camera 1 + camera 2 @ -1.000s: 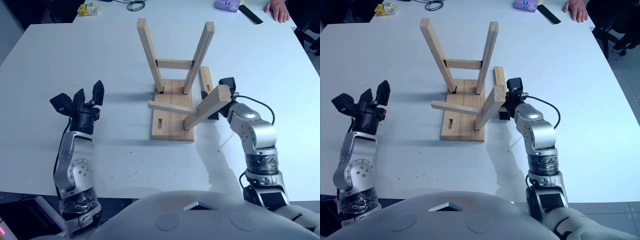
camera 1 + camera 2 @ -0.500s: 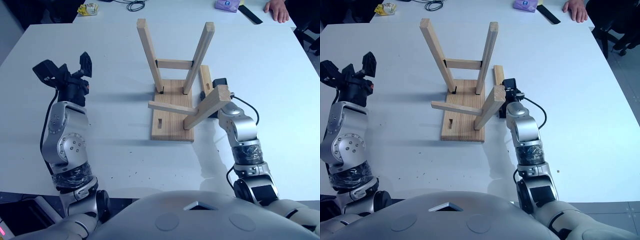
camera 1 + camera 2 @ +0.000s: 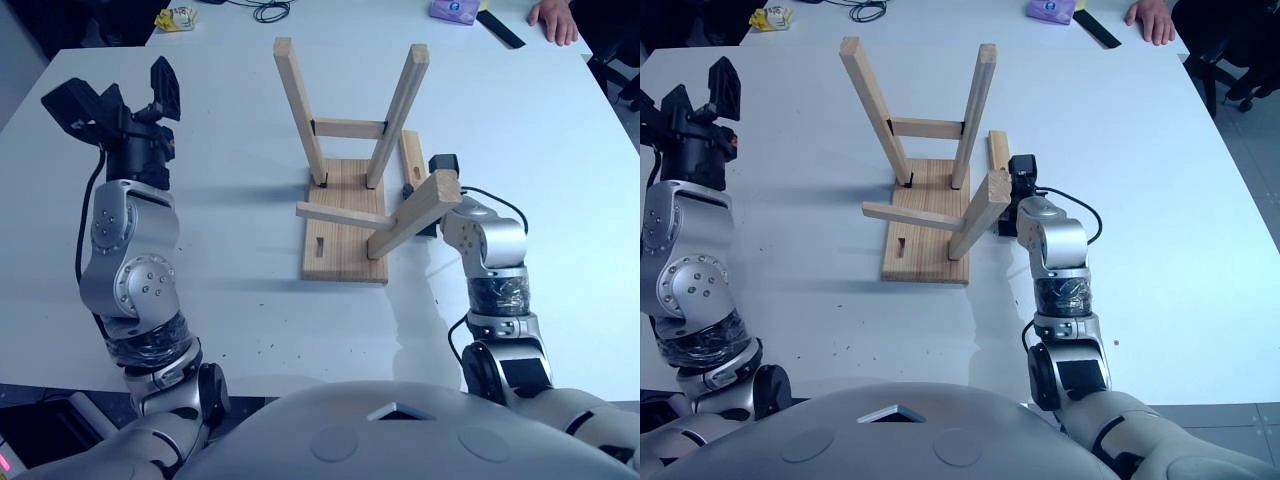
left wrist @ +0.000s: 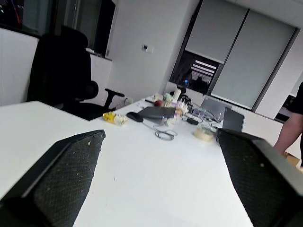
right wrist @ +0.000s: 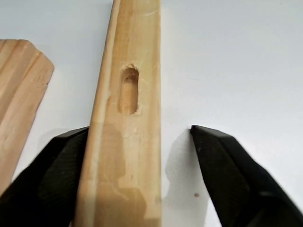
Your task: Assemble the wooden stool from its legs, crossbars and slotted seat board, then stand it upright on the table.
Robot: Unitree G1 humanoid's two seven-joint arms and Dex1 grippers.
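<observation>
The slotted seat board (image 3: 343, 222) lies flat mid-table. Two legs (image 3: 300, 105) stand up from it, joined by a crossbar (image 3: 348, 128). A third leg (image 3: 415, 212) leans from the board's near right corner, with a crossbar (image 3: 342, 214) sticking out to the left. A loose leg (image 3: 411, 155) lies flat right of the board. My right gripper (image 5: 137, 135) is open and straddles this slotted leg (image 5: 128, 94); one finger (image 5: 52, 165) touches it, the other stands apart. My left gripper (image 3: 110, 95) is raised at the far left, open with nothing in it (image 4: 161, 137).
A person's hand (image 3: 553, 18) rests at the far right table edge beside a black strip (image 3: 500, 28) and a purple item (image 3: 455, 10). A yellow item (image 3: 180, 16) and cables (image 3: 272, 10) lie at the far edge. The table's left and near parts are bare white.
My left arm has lifted and swung toward the far left, its gripper still open. The right wrist has shifted slightly left over the loose leg. The stool parts have not moved.
</observation>
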